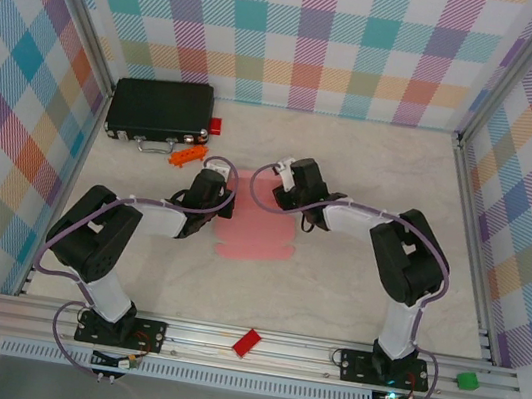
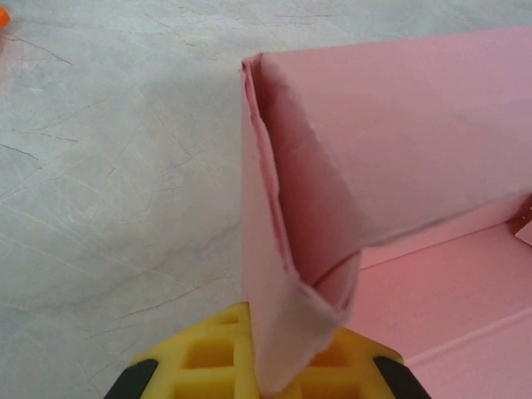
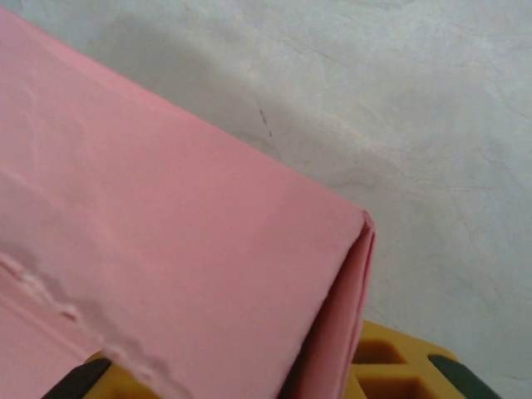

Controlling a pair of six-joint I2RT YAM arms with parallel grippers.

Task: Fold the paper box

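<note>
Left gripper [image 1: 219, 190] clamps and right gripper [image 1: 282, 184] is closing on an upright folded edge of the paper box [image 1: 257, 244] at mid-frame; open table [image 1: 382, 167] spreads right, black case [image 1: 159, 110] upper left.

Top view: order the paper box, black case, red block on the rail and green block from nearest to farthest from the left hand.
1. paper box, in left hand
2. black case, far left
3. red block, near rail
4. green block, near right
</note>
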